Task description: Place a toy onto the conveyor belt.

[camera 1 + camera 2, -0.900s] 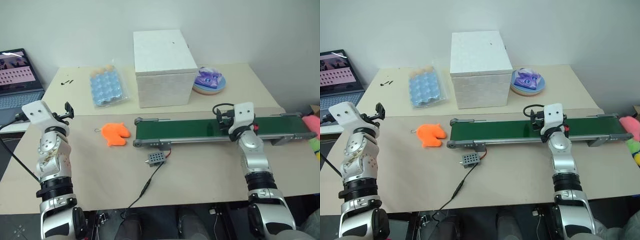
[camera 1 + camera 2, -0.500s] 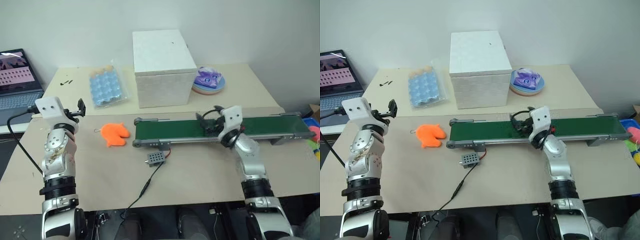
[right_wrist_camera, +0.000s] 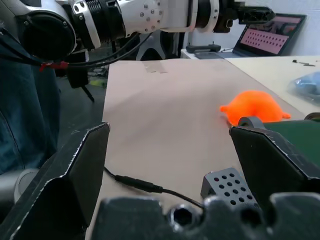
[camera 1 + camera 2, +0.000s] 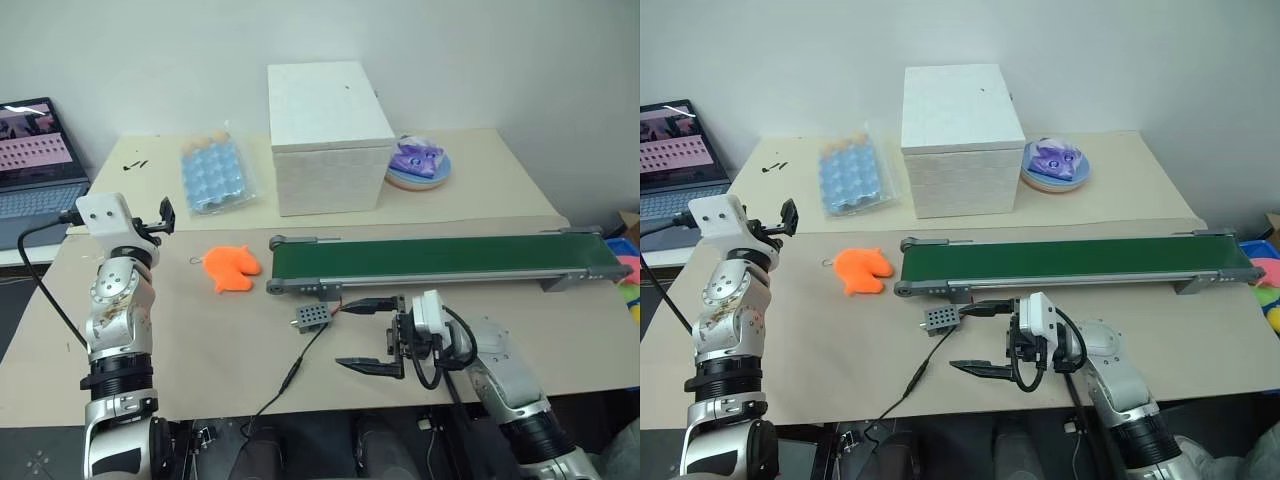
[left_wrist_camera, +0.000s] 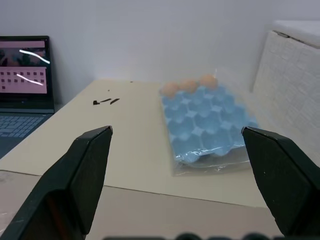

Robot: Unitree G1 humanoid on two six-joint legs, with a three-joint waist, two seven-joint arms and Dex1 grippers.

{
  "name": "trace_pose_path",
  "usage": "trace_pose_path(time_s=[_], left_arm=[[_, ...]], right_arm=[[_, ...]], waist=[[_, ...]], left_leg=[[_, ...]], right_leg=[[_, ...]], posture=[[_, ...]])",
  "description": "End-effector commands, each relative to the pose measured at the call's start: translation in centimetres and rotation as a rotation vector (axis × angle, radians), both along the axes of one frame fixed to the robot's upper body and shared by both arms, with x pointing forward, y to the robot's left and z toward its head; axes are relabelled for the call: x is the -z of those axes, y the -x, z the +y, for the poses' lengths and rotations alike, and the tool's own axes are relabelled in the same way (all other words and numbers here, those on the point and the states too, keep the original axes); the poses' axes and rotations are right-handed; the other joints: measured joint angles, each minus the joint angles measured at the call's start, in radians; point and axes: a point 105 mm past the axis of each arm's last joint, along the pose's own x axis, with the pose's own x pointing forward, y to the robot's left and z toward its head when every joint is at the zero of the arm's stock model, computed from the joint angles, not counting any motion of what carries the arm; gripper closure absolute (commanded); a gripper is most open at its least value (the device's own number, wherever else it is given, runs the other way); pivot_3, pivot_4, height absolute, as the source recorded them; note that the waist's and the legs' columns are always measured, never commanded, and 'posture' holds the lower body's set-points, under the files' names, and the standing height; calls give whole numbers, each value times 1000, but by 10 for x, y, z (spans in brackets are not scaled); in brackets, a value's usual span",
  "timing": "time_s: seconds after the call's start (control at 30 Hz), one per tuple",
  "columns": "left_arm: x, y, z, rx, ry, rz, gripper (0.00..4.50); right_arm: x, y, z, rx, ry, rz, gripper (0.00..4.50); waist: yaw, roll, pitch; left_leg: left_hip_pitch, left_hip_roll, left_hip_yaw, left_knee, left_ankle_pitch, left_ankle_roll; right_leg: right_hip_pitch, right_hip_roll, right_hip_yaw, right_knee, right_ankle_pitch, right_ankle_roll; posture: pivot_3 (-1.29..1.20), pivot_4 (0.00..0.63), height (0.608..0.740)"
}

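Toy (image 4: 231,268): orange plush fish, lying flat on the beige table (image 4: 200,350), just off the left end of the conveyor belt (image 4: 440,260), apart from its end roller. Nothing holds it. The right wrist view catches it too, beyond the belt's end.

Belt: dark green, grey frame, running left to right across the table, nothing riding on it. Its small grey perforated box (image 4: 310,318) sits on the table just in front of the left end, wired to the frame by a red lead. A black cable (image 4: 290,375) trails from the box toward the table's near edge.

My left gripper (image 4: 152,221): fingers spread wide, empty, raised above the table to the left of the toy and pointing forward. Through its wrist camera I look between the fingers at a blue egg tray (image 5: 207,120) in clear wrap, a few tan eggs at its far end.

My right gripper (image 4: 368,335): fingers spread apart, empty, raised above the table in front of the belt, pointing left toward the grey box. Box and cable lie between it and the toy.

Behind the belt: a white box (image 4: 328,135), with a plate holding a purple plush (image 4: 418,160) to its right. Laptop (image 4: 38,155) at far left. Pink and yellow-green plush (image 4: 628,268) at the right edge.
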Motion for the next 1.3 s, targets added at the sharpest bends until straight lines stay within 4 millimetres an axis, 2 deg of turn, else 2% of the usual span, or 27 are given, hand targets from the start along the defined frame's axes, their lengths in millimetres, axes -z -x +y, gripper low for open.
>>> trace_pose_path(time_s=[0.03, 0.13, 0.2, 0.27, 0.37, 0.57, 0.73, 1.0, 1.3], left_arm=[[-7, 5, 7, 49, 238, -60, 90], [3, 14, 7, 178, 610, -109, 90], [28, 25, 12, 198, 750, -62, 90], [47, 35, 11, 222, 810, -12, 90], [64, 43, -3, 276, 859, 43, 90], [107, 37, -16, 251, 880, 182, 90], [108, 18, -31, 313, 906, 194, 90], [116, -10, -71, 435, 904, 260, 90], [122, -19, -83, 456, 958, 257, 90]], right_arm=[[-5, -1, 4, -2, -15, -57, 0], [-2, -2, 6, 14, -12, -66, 0], [1, -3, 6, 30, -2, -66, 0], [4, -5, 5, 49, 4, -66, 0], [5, -8, 4, 74, 5, -67, 0], [5, -10, 5, 95, 8, -79, 0], [6, -12, 4, 111, 9, -82, 0], [12, -12, -2, 166, -36, -58, 0], [24, -12, -2, 243, -107, -39, 0]], waist=[[2, 0, 0], [3, 0, 0], [1, 0, 0], [-4, 0, 0], [1, 0, 0], [22, -1, 0], [26, -1, 0], [26, -1, 0], [31, 0, 0]], left_leg=[[0, 0, 0, 0, 0, 0], [-1, 0, 0, 0, 0, 0], [-1, 0, 0, 0, 0, 0], [0, 0, 0, 0, 0, 0], [0, 0, 0, 0, 0, 0], [3, -1, 0, 0, 0, -1], [2, 0, 0, 0, 0, -1], [2, 0, 0, 0, 0, -1], [4, 0, 0, 0, 0, -1]], right_leg=[[0, 0, 0, 0, 0, 0], [0, -1, 0, -1, 0, 0], [-1, -1, 0, 0, 0, 0], [-1, -1, 0, 0, 0, 0], [-1, -1, 1, 1, 0, 0], [3, -1, 0, 1, 0, 0], [3, 0, 0, 0, 0, 0], [3, 0, 0, -1, 0, 0], [7, 0, -1, -2, 0, 0]], posture=[[0, 150, 740], [0, 150, 740], [0, 150, 740], [0, 150, 740], [0, 150, 740], [0, 150, 740], [0, 150, 740], [0, 150, 740], [0, 150, 740]])
